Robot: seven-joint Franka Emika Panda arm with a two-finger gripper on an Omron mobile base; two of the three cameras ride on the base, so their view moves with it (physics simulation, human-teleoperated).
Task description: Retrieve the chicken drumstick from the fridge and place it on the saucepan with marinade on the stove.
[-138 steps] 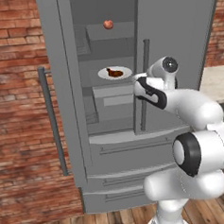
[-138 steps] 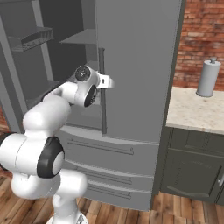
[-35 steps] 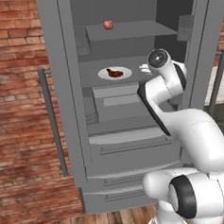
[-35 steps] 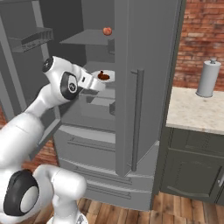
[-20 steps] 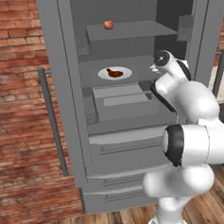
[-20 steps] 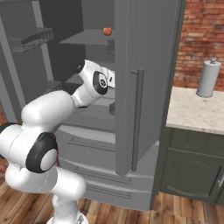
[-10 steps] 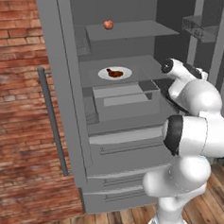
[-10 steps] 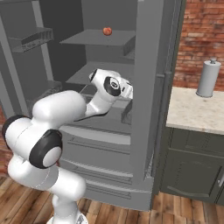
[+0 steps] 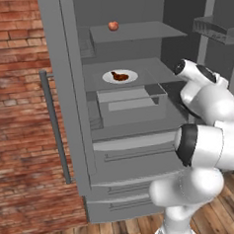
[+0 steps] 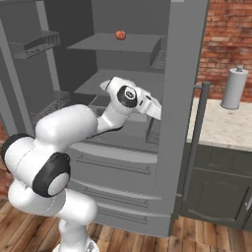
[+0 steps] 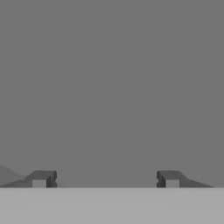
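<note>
On the middle shelf of the open fridge [image 9: 70, 92], the chicken drumstick [image 9: 119, 76] lies on a white plate [image 9: 109, 79], long axis roughly left-right. The gripper [image 11: 105, 179], jaws spread wide and holding nothing, sits well to its right, facing a flat grey surface.

Both base views face the open fridge [image 9: 133, 113]; hand view hugs grey.

Grey fridge [image 9: 68, 92], reddish-brown chicken drumstick [image 9: 119, 76] on white plate [image 9: 109, 78], red apple [image 9: 113, 25], red brick wall [image 9: 18, 121]
</note>
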